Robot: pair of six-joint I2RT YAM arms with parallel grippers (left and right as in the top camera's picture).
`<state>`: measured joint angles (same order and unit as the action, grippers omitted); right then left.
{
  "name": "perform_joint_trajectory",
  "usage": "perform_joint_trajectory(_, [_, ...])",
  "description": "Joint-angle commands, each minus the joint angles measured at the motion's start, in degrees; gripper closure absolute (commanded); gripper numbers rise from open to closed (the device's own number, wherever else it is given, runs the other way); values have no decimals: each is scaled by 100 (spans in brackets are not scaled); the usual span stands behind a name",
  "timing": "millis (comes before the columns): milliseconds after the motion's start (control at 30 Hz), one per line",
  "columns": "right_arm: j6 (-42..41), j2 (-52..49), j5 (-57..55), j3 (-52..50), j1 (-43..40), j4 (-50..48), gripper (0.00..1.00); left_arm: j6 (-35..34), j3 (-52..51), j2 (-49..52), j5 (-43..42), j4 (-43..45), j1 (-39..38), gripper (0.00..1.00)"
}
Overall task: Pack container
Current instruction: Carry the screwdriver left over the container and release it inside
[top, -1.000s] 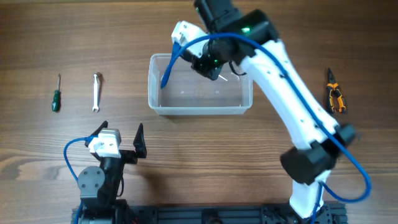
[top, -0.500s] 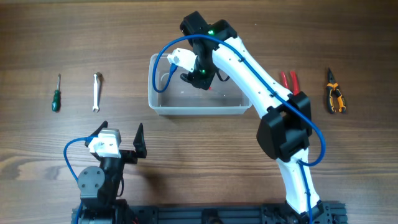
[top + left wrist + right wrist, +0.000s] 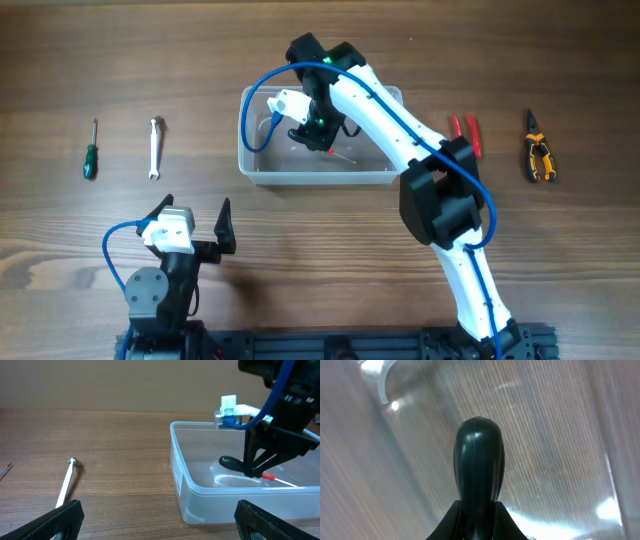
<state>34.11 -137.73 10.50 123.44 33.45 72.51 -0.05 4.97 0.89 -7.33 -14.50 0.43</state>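
Observation:
The clear plastic container [image 3: 252, 168] stands at the middle back of the table; it also shows in the left wrist view [image 3: 200, 497]. My right gripper [image 3: 322, 122] is down inside it, shut on a screwdriver with a dark handle [image 3: 479, 455], a red collar and a thin shaft [image 3: 280, 480]. In the right wrist view the right gripper's fingers [image 3: 479, 512] clamp the handle just above the container floor. My left gripper [image 3: 195, 225] is open and empty, in front of the container's left end; its fingertips frame the left wrist view [image 3: 160, 525].
A green screwdriver [image 3: 90, 150] and a small wrench [image 3: 155, 147] lie at the left; the wrench also shows in the left wrist view [image 3: 65, 485]. Red-handled pliers [image 3: 465, 135] and orange-black pliers [image 3: 540, 160] lie right of the container.
My right arm has lowered the held screwdriver into the container. The left arm has not moved.

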Motion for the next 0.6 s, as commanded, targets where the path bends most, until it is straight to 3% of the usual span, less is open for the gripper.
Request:
perform_joint_trajectory(0, [-177, -278, 157, -15, -20, -59, 85, 94, -52, -28, -52, 33, -33, 0])
perform_joint_trajectory(133, [-284, -382, 157, -15, -31, -70, 84, 94, -52, -28, -52, 33, -33, 0])
perform_joint_trajectory(233, [-280, -382, 160, -15, -31, -109, 72, 94, -52, -28, -52, 33, -33, 0])
perform_joint_trajectory(333, [-289, -382, 157, -15, -31, -109, 53, 94, -52, -28, -52, 33, -33, 0])
perform_joint_trajectory(467, [-431, -372, 59, 37, -33, -42, 40, 94, -52, -28, -52, 33, -33, 0])
perform_joint_trajectory(500, [-433, -361, -59, 122, -44, 37, 35, 94, -52, -28, -52, 33, -33, 0])
perform_joint_trajectory(533, [-442, -337, -157, 214, -55, 114, 13, 94, -52, -28, -52, 33, -33, 0])
perform_joint_trajectory(567, [-481, -282, -245, 352, -79, 221, 0, 94, -52, -28, -52, 33, -33, 0])
